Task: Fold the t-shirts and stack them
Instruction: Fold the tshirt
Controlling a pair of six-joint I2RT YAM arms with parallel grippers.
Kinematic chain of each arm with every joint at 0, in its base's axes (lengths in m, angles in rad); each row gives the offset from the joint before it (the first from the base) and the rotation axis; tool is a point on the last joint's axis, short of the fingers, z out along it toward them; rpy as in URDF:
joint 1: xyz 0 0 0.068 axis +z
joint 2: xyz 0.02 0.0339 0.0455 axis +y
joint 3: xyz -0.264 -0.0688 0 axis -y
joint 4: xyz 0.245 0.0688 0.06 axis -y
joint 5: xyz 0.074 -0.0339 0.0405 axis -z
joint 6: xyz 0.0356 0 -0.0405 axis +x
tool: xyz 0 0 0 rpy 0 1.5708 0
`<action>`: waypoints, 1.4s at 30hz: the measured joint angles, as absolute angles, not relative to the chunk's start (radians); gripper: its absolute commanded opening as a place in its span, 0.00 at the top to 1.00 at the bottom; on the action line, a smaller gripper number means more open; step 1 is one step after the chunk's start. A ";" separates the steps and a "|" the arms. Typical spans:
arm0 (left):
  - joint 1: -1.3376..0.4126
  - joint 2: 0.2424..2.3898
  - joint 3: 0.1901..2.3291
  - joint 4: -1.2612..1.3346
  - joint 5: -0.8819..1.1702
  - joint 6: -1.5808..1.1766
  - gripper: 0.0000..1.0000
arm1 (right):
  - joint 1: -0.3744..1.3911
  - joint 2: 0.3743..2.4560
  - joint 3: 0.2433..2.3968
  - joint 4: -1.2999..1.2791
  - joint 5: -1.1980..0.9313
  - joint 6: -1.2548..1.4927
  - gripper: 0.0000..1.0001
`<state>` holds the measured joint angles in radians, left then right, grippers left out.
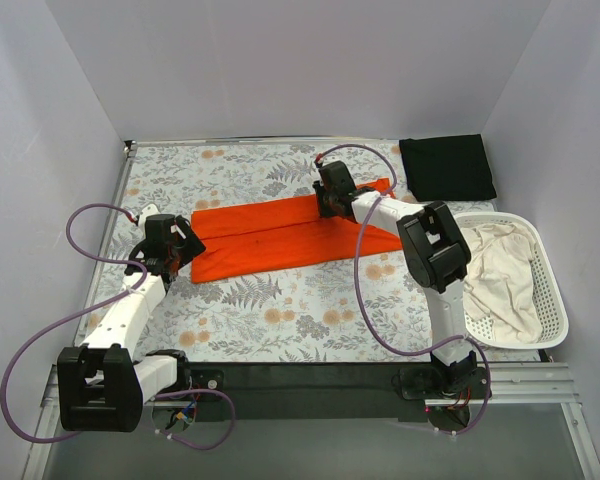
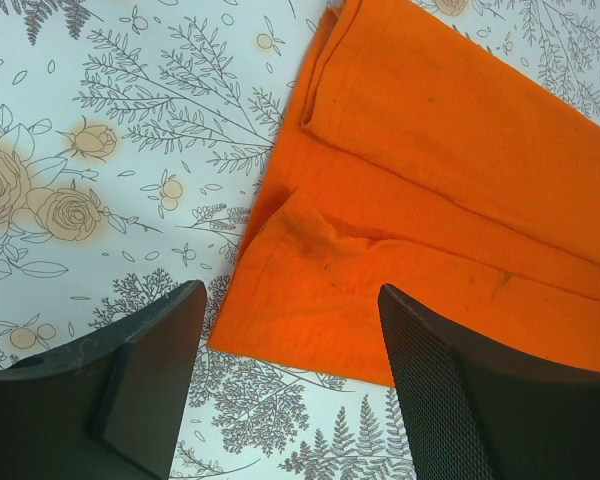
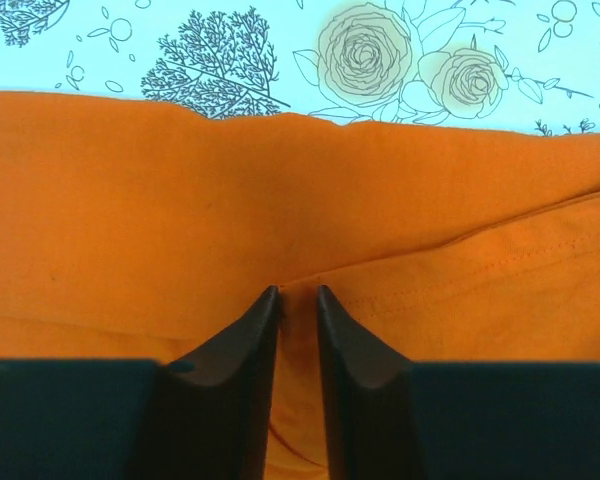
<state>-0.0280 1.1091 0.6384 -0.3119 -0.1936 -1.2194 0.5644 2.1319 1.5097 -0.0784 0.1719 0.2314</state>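
Note:
The orange t-shirt (image 1: 270, 235) lies folded into a long strip across the middle of the table. My left gripper (image 1: 185, 245) hovers at the strip's near left corner, open; in the left wrist view that corner (image 2: 310, 320) lies flat between the wide-set fingers (image 2: 160, 340). My right gripper (image 1: 325, 200) is down on the strip's right part. In the right wrist view its jaws (image 3: 298, 290) stand close together, still closing on the orange fabric (image 3: 130, 200). The black t-shirt (image 1: 447, 167) lies folded at the back right corner.
A white slatted basket (image 1: 552, 300) stands at the right edge with a cream cloth (image 1: 500, 275) in it. The floral tablecloth (image 1: 280, 320) covers the table. White walls close in on the left, back and right.

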 measured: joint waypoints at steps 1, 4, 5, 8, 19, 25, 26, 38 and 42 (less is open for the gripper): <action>-0.028 1.109 0.638 -0.312 -0.194 -1.219 0.35 | 0.565 2.135 1.510 -0.079 0.175 0.231 0.80; -0.028 1.109 0.638 -0.311 -0.193 -1.219 0.35 | 0.566 2.140 1.510 -0.079 0.177 0.222 0.91; -0.028 1.109 0.638 -0.311 -0.192 -1.219 0.36 | 0.566 2.140 1.511 -0.079 0.177 0.216 0.97; -0.028 1.109 0.638 -0.311 -0.189 -1.219 0.36 | 0.570 2.140 1.515 -0.077 0.177 0.192 0.99; -0.028 1.109 0.638 -0.310 -0.175 -1.219 0.35 | 0.591 2.089 1.468 -0.018 0.169 0.116 0.99; -0.028 1.110 0.638 -0.310 -0.171 -1.219 0.36 | 0.593 2.083 1.468 0.004 0.142 0.093 0.75; -0.028 1.111 0.638 -0.309 -0.171 -1.219 0.36 | 0.594 2.083 1.468 0.004 0.135 0.090 0.72; -0.028 1.156 0.640 -0.303 -0.138 -1.222 0.42 | 0.570 1.922 1.303 -0.011 0.142 0.105 0.59; -0.039 1.226 0.679 -0.313 -0.117 -1.238 0.57 | 0.491 1.778 1.171 -0.014 0.139 0.134 0.60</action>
